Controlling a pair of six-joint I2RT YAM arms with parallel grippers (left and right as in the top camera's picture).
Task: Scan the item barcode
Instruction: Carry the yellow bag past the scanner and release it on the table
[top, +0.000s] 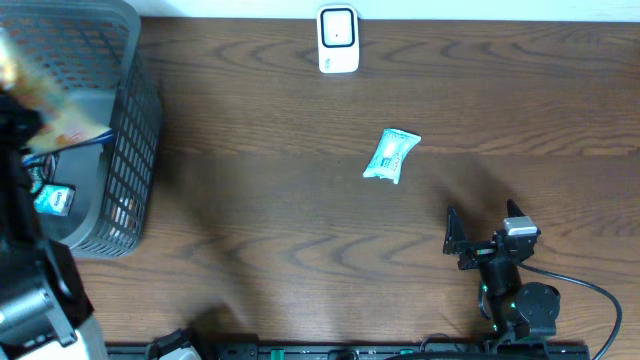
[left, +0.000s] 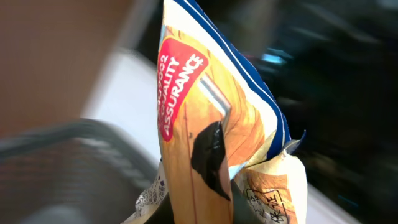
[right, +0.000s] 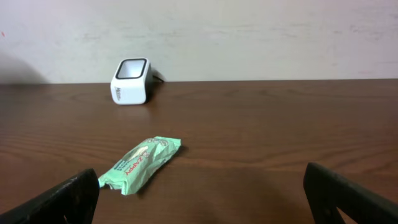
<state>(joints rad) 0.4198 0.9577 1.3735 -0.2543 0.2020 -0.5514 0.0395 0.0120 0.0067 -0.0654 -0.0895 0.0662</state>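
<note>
My left gripper (left: 221, 210) is shut on an orange snack packet (left: 205, 93) with a red label and blue edge. The packet fills the blurred left wrist view. From overhead the orange packet (top: 55, 118) hangs over the grey basket (top: 135, 150) at the far left. The white barcode scanner (top: 338, 40) stands at the table's far edge, and shows in the right wrist view as the scanner (right: 130, 81). My right gripper (top: 483, 222) stands open near the front right, nothing between its fingers (right: 68, 199). No barcode shows on the packet.
A green wrapped bar (top: 391, 155) lies on the brown table between the scanner and my right gripper; the bar (right: 142, 163) sits just ahead of the left finger. More packets, one teal (top: 55, 198), lie in the basket.
</note>
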